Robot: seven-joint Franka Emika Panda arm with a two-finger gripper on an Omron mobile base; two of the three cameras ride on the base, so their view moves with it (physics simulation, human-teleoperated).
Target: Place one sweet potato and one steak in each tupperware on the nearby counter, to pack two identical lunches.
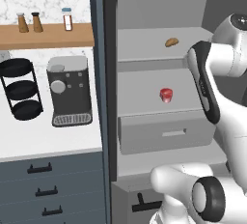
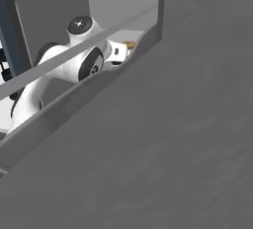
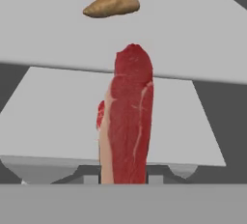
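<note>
Gripping a steak (image 3: 128, 121) end-up between half-open fingers, right in front of the hand camera, presumably for carrying over to a tupperware on the tabletop (image 1: 48, 136). Hanging over the lower fridge shelf (image 3: 58, 117), with a second red piece (image 3: 100, 114) peeking out just behind, mostly blocked by the held one. That second piece showing up as a small red blob (image 1: 166, 94) from the left base camera. Sitting further back on the upper shelf, one sweet potato (image 3: 112, 4), waiting its turn. Not spotting either tupperware anywhere; fingertips themselves showing on either side of the meat, right base camera mostly blocked by a grey fridge door (image 2: 173, 139).
</note>
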